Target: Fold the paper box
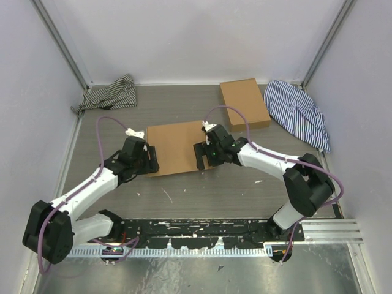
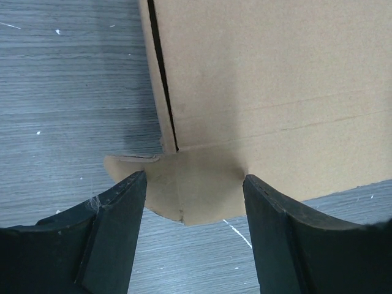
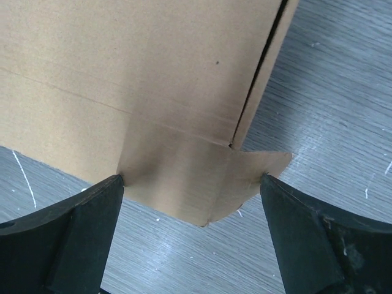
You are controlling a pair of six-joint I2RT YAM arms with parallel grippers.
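The paper box is a shallow, flat brown cardboard box in the middle of the table. My left gripper is at its near left corner and my right gripper at its near right corner. In the left wrist view the left gripper is open, with a creased corner tab sticking out of the box between the fingers. In the right wrist view the right gripper is open wide, its tips flanking a like tab of the box. Neither gripper is closed on the tab.
A smaller, narrower brown box lies at the back right. A blue-striped cloth lies to its right by the wall. A dark striped cloth lies at the back left. White walls enclose the grey table.
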